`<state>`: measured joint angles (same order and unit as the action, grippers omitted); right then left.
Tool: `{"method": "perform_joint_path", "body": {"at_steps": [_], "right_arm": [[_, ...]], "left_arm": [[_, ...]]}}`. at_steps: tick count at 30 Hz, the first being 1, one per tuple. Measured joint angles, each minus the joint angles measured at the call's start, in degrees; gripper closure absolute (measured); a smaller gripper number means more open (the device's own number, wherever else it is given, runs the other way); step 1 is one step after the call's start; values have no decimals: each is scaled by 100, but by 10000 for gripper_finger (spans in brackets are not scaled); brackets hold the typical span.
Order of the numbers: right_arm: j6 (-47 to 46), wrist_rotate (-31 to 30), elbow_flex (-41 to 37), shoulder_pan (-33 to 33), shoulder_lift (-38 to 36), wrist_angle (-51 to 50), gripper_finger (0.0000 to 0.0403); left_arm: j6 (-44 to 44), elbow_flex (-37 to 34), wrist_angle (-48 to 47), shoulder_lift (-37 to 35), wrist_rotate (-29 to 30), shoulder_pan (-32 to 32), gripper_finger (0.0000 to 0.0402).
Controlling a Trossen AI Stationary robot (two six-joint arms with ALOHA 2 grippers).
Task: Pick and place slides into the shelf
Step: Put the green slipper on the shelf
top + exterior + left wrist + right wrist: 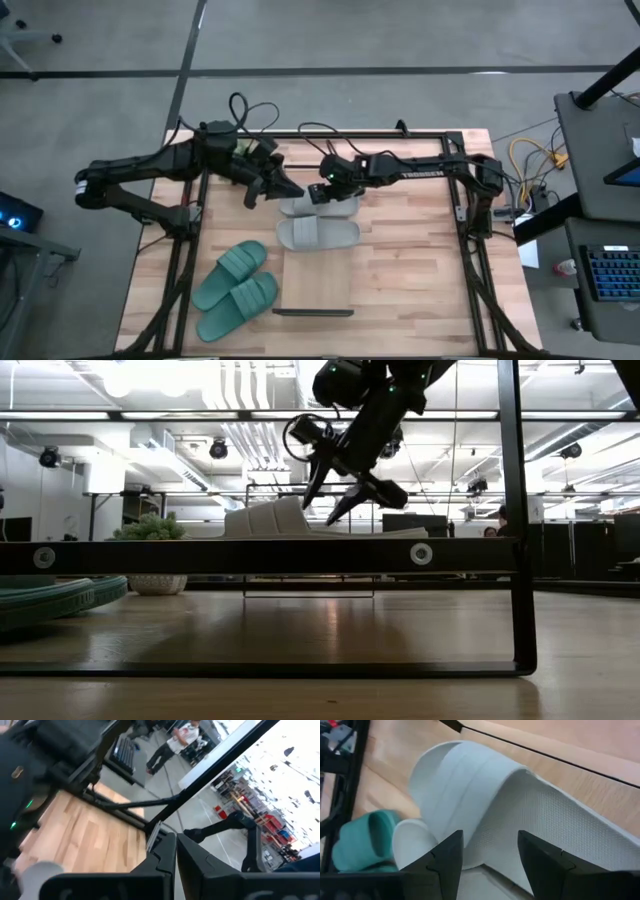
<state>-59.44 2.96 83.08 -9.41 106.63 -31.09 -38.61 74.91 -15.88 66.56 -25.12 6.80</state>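
A light grey slide lies on the shelf, long axis crosswise, its twin just beside it. The right hand hovers directly above it, fingers spread; the left hand, fingers together, waits alongside.

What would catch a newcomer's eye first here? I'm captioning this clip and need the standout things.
Both arms meet at the table's far middle: the right gripper hangs open just above a grey slide, with the left gripper close beside it. A second grey slide lies just nearer, and the teal pair sits at the near left. The shelf in the middle holds both grey slides.
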Motion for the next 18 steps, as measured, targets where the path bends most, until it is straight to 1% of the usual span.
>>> {"method": "perform_joint_path", "body": {"at_steps": [5,10,18], "right_arm": [[144,-159,1,0,-218,-366,223],[240,-340,3,0,-505,-432,224],[319,-605,3,0,-892,-479,225]], "left_arm": [[50,-7,-528,-193,47,32,402],[244,-7,-909,-485,599,36,402],[297,-30,-1905,-945,1411,34,402]]}}
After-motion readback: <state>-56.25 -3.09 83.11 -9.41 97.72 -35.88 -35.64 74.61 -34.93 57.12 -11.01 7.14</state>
